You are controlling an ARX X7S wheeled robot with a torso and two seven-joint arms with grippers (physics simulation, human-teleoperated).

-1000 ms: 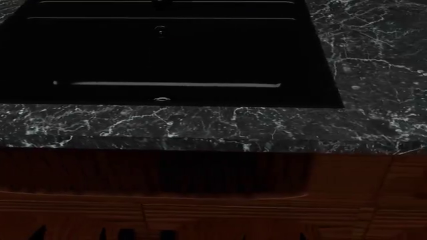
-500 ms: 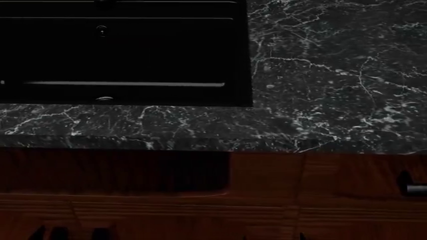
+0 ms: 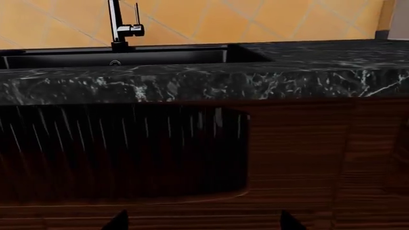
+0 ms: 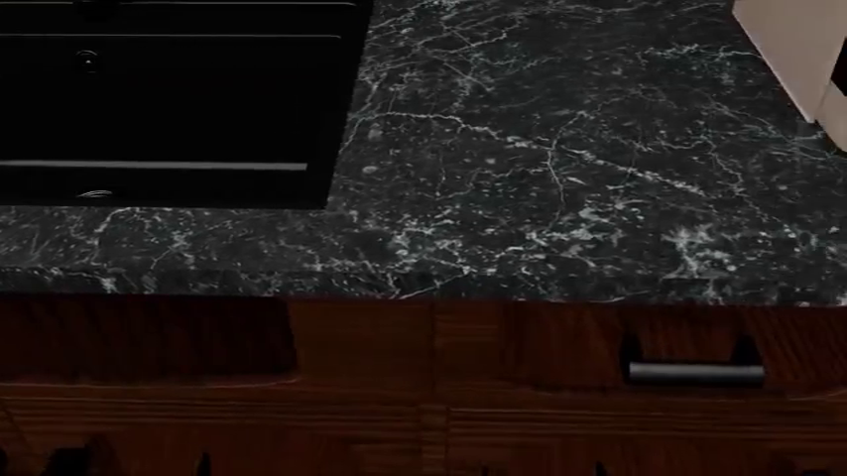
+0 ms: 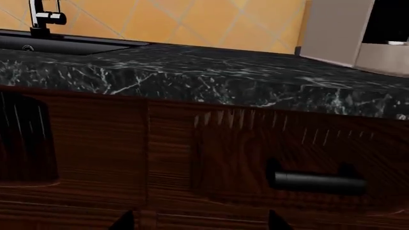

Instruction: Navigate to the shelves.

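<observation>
Fronting the robot: marble counter [image 4: 569, 169], black sink [image 4: 159, 99], drawer handle [image 4: 695, 373].

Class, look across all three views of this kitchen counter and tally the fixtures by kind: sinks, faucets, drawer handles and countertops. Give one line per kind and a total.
Sink: 1
Faucet: 1
Drawer handle: 1
Countertop: 1
Total: 4

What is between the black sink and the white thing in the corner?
Only bare black marble countertop lies between the black sink and the white unit, as the head view shows.
</observation>
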